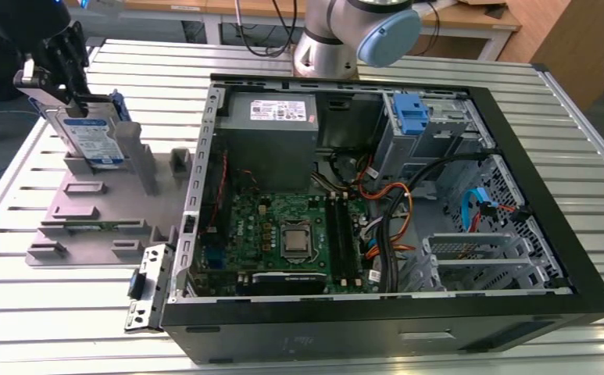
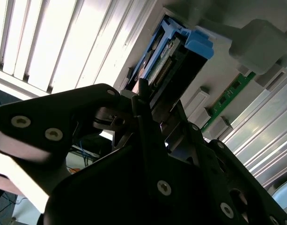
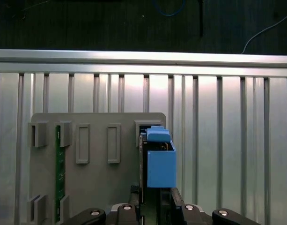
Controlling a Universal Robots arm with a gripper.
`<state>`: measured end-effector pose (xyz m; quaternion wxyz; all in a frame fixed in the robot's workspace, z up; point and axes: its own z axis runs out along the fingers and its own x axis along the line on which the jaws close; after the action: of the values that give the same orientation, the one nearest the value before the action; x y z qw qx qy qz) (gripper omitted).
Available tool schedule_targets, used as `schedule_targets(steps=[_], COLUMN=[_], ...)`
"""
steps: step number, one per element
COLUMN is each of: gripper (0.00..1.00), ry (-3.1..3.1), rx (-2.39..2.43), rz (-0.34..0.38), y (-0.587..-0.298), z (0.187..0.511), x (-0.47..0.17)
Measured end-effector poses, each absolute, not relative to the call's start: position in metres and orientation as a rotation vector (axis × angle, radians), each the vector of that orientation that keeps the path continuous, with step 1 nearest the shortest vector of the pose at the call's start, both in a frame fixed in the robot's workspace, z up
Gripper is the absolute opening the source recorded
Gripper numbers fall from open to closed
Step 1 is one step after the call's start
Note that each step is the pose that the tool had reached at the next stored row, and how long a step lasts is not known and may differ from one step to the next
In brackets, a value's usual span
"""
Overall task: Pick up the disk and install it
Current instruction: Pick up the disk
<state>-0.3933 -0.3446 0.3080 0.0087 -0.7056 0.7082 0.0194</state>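
Exterior view, upper left of the frame: we see the gripper [image 1: 69, 92] clamped on the top edge of the disk [image 1: 90, 139], which stands upright at the grey fixture [image 1: 93, 211], outside the open computer case [image 1: 385, 332]. Its blue-and-white label faces us; we cannot read the print.

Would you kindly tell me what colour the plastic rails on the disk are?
Blue: the disk's rails show best in the first wrist view.
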Motion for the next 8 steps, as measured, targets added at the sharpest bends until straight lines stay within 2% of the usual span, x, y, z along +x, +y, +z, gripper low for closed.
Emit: schedule_targets(steps=[8], gripper=[0.35], ry=[2.213], rx=[-2.205], rz=[0.061], y=[-0.3446], z=[0.3104], x=[-0.3934])
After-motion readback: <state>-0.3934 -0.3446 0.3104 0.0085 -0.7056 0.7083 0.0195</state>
